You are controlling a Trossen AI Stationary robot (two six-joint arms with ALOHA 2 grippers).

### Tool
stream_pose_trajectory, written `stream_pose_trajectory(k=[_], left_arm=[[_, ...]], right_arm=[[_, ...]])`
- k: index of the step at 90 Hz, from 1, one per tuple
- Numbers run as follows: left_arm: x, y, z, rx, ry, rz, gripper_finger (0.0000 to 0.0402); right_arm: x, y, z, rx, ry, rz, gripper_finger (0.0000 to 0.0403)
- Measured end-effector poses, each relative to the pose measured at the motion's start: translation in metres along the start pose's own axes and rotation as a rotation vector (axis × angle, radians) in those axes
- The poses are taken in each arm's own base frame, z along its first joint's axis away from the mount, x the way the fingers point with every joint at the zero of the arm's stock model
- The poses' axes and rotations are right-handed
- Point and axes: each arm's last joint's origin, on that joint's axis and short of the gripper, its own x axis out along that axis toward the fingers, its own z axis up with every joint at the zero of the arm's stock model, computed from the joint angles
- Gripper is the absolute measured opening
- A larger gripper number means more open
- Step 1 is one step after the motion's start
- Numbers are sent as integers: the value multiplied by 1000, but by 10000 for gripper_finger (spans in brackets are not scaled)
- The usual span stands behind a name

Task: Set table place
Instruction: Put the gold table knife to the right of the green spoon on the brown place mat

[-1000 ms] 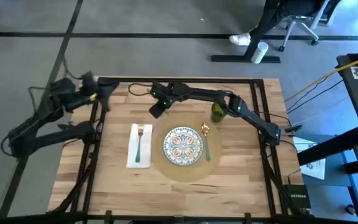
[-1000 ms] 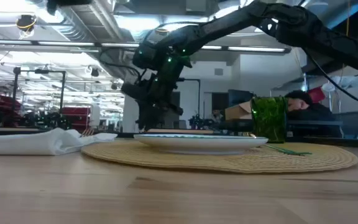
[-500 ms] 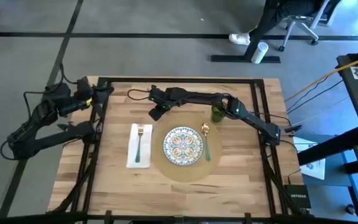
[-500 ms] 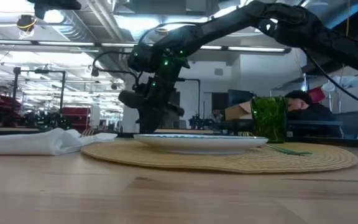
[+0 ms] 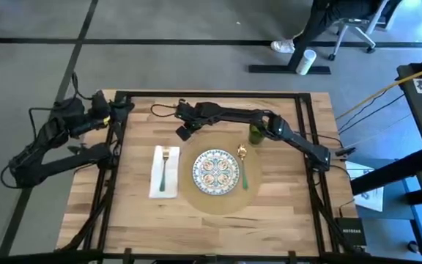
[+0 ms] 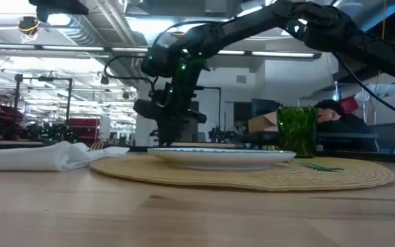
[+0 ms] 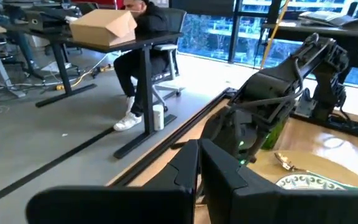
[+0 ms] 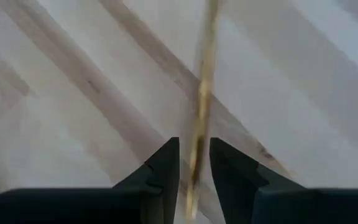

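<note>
Place setting's nearly there: placemat (image 5: 215, 192) mid-table (image 5: 277, 213) with plate (image 5: 215, 171), fork on napkin (image 5: 164, 171), spoon, green cup. Right gripper (image 5: 184, 132) behind the mat has its open fingers either side of a thin gold utensil (image 8: 202, 93), probably the knife. Left gripper (image 7: 199, 163) parked off-table, fingers pressed together.

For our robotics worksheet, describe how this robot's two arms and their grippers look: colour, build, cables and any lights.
Both arms are dark, near-black jointed links. The right arm is long and slim, with a thin black cable trailing by its wrist; small green lights glow on its wrist housing. The left arm looks bulkier, with looped black cables. Each gripper has two flat, matte black fingers, squared at the tips.
</note>
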Motion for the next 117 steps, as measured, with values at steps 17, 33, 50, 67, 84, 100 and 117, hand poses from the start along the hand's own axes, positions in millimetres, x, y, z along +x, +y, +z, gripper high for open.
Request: stream_pose_trajectory(k=[17, 33, 50, 67, 84, 100, 117], left_arm=[[0, 0, -3, 14, 27, 1, 0], [0, 0, -6, 22, 62, 1, 0], [0, 0, -7, 30, 67, 0, 0], [0, 0, -6, 32, 60, 0, 0], [0, 0, -6, 30, 60, 0, 0], [3, 0, -11, 31, 74, 0, 0], [9, -1, -19, 32, 104, 1, 0]], right_arm=[[4, 0, -2, 16, 6, -16, 76], [5, 0, -2, 34, 9, 1, 76], [4, 4, -3, 34, 11, 12, 76], [7, 9, -9, 46, 47, 27, 76], [26, 14, -21, 47, 87, -16, 76], [35, 16, -26, 45, 111, -22, 76], [35, 18, -28, 8, 110, -13, 30]])
